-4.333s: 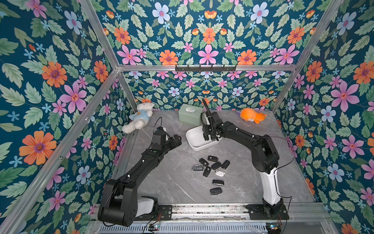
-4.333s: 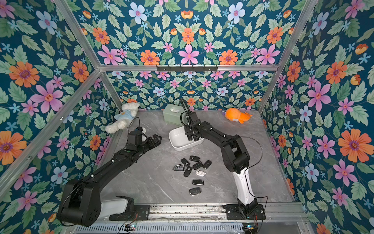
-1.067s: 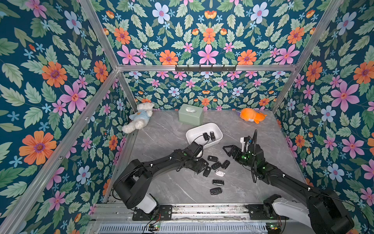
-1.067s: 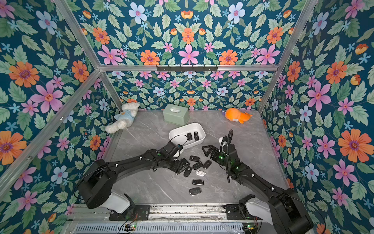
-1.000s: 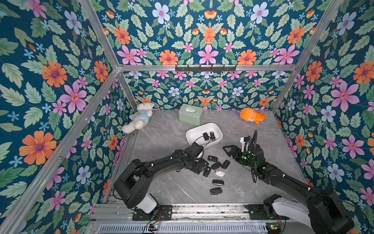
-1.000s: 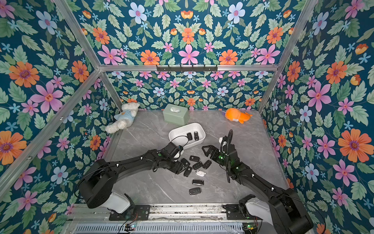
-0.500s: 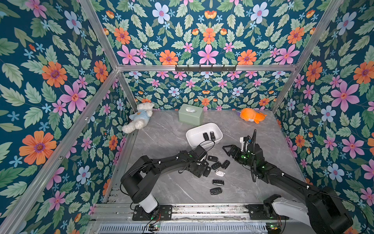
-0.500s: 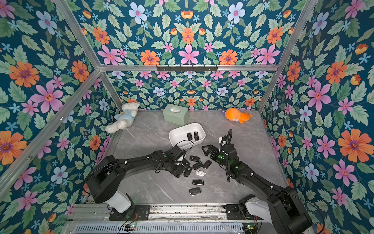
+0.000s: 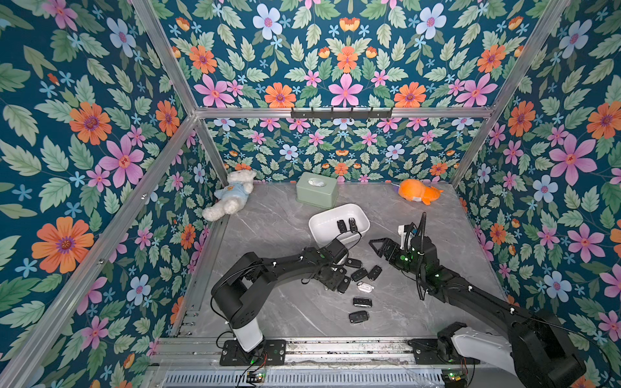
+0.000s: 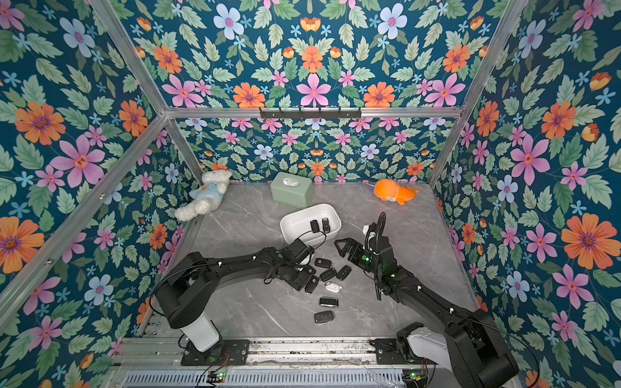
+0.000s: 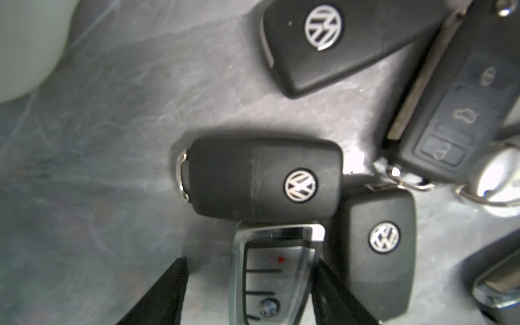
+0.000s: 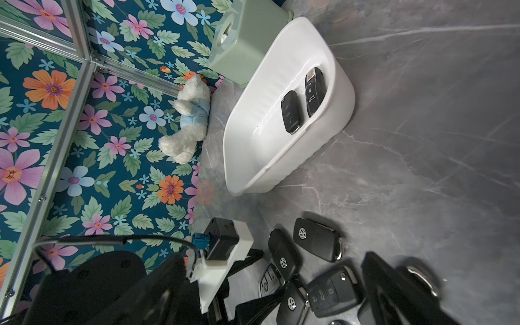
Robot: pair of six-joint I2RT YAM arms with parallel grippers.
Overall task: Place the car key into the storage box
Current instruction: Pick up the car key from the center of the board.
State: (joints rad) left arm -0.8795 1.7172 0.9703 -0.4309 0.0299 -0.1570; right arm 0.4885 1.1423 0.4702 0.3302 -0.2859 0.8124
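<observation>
Looking down on the grey counter (image 9: 268, 231), I see both arms stretched low over it. The left arm (image 9: 285, 263) reaches into the heap of loose fobs (image 9: 359, 273). The right arm (image 9: 470, 289) comes in from the other side. Its right jaws hang spread wide and empty above the counter, just beside the heap.

The storage box (image 9: 327, 238) stands upright just beyond the heap in both top views. Two black fobs (image 9: 346, 225) lie side by side in it, toward the end nearer the right arm.

In the left wrist view the car key (image 11: 271, 275), a silver fob with a blue-and-white roundel, lies flat on the counter. It is outside the storage box, though near it. The left jaws straddle the car key, one on each long side. One jaw sits right at the key's edge, but I cannot tell whether it touches. The other stands apart, with bare counter showing between. So the left jaws are released, not clamped.

A black VW fob (image 11: 264, 180) lies across the car key's head, touching it. A second VW fob (image 11: 377, 253) lies just beside it, behind the nearer jaw.
</observation>
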